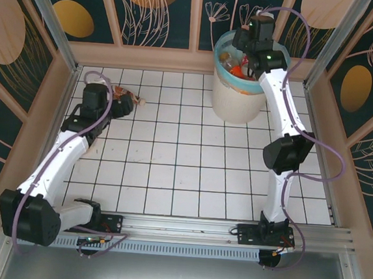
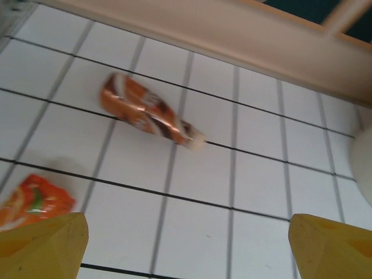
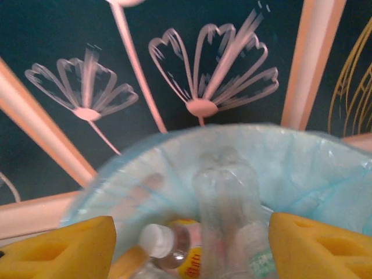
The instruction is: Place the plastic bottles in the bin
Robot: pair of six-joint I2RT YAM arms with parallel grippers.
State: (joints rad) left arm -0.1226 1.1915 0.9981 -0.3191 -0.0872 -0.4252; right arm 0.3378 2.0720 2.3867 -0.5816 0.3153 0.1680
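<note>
Well extended, right gripper (image 3: 192, 226) hangs over bin (image 1: 237, 101), fingers (image 3: 308, 247) apart, blurred bottle (image 3: 224, 192) seemingly loose.

Your bin (image 1: 239, 98) stands at the far right of the table (image 1: 170, 177), close to the back wall, with bottles (image 1: 236, 70) lying inside it. Your right gripper (image 1: 252, 42) is above its mouth, one bottle (image 3: 226, 203) upright between the parted fingers. At far left, a bottle (image 2: 148, 116) lies on the table ahead of your left gripper (image 2: 186, 238), and another (image 2: 32, 200) lies nearer, to its left.
</note>
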